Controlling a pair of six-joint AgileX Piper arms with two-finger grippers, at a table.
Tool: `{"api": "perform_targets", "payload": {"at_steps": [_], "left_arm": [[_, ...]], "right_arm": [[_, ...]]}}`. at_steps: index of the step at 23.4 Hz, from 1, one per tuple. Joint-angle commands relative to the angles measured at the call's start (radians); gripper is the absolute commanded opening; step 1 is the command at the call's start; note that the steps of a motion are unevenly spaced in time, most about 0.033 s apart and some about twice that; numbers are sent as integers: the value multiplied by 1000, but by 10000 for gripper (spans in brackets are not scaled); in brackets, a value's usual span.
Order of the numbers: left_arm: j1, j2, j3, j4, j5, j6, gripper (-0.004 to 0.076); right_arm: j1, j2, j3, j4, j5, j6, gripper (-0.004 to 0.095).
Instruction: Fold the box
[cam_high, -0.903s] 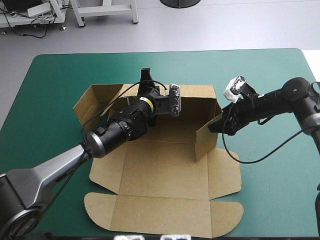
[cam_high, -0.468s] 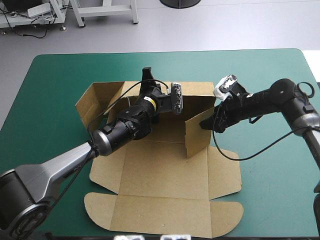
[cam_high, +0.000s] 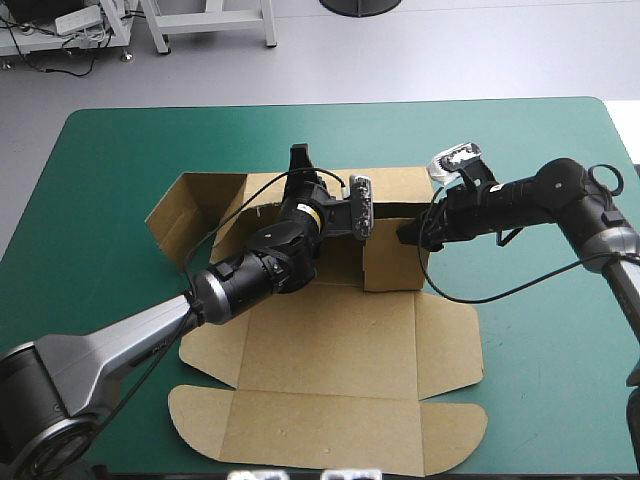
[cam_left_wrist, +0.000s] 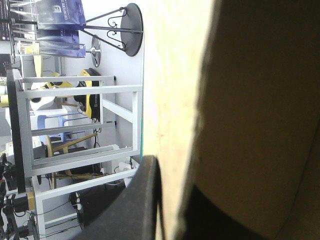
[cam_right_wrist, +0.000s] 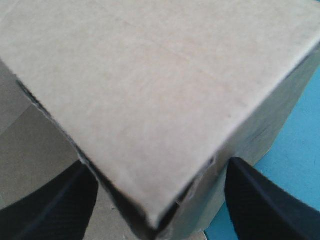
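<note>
The brown box (cam_high: 320, 340) lies mid-table with its lid flat toward the front edge. Its back wall stands raised, and my left gripper (cam_high: 298, 160) is on that wall's top edge. In the left wrist view the gripper (cam_left_wrist: 170, 180) is all but shut, with the board (cam_left_wrist: 175, 100) between one black finger (cam_left_wrist: 142, 205) and a dark shape behind. My right gripper (cam_high: 408, 232) is open against the right side wall (cam_high: 392, 262), which stands upright and turned inward. In the right wrist view a corner of the box (cam_right_wrist: 150, 90) fills the space between that gripper's (cam_right_wrist: 159, 170) spread fingers.
The left side flap (cam_high: 185, 205) is half raised and leans outward. The lid's rounded tuck flap (cam_high: 320, 435) reaches almost to the table's front edge. Bare teal-green cover (cam_high: 540, 380) lies to the right of the box and behind it.
My right gripper has moved left, swinging the right side wall from splayed outward to upright and inward. My left gripper has shifted slightly right along the back wall.
</note>
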Motion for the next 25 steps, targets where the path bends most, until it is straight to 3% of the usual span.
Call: {"api": "perform_targets", "payload": {"at_steps": [1, 6, 12, 16, 20, 22, 24, 25], "left_arm": [[-24, -27, -13, -73, 6, -39, -6], [-24, -27, -13, -71, 18, -39, -5], [-24, -27, -15, -69, 20, -42, -5], [-24, -27, -15, -69, 27, -57, -5], [-24, -27, -15, -64, 40, -65, -5], [-24, -27, -15, -54, 37, -72, -5], [-24, -27, -15, -56, 29, -72, -5], [-24, -27, -15, -56, 15, -74, -5]], "right_arm": [[-1, -40, -22, 53, -48, 20, 583], [-1, -40, -22, 55, -134, 65, 536], [-1, -40, -22, 54, -123, 104, 451], [16, -40, -20, 44, -123, 73, 321], [70, -42, -1, 30, -201, 50, 300], [70, -42, 25, 46, -236, 44, 186], [70, -42, 40, 132, -203, -47, -27], [70, -40, 40, 176, -188, -79, -24]]}}
